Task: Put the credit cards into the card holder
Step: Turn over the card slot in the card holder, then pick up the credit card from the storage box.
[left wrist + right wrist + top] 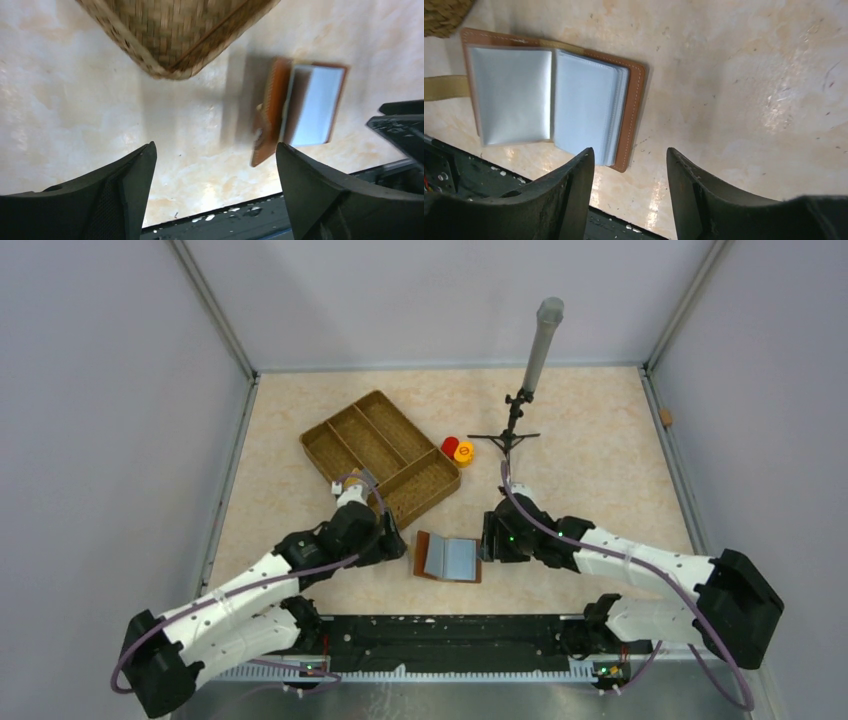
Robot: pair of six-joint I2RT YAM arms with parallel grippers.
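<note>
Right hand [629, 152] (black, half open) beside stitched brown card holder [584, 100]

One wallet [447, 557]. One wicker tray [340, 419]. Two round caps: a red cap [450, 443] and an orange cap [464, 452]. One tripod stand [512, 430] holding one grey tube [543, 340].

Worktop [600, 480]: a beige, marble-patterned surface enclosed by grey walls. Left of centre, a brown divided wicker tray [372, 445] lies at an angle to the edges. Just beside its right corner, a red round cap [450, 444] and an orange round cap [464, 452] stand side by side. Right of the caps stands a black tripod stand [508, 438] carrying a tilted grey cylinder. Toward the near edge, a reddish-brown leather card holder [448, 557] lies open, its pale clear sleeves facing up, apart from the tray. A small tan block [666, 418] sits at the right border.
</note>
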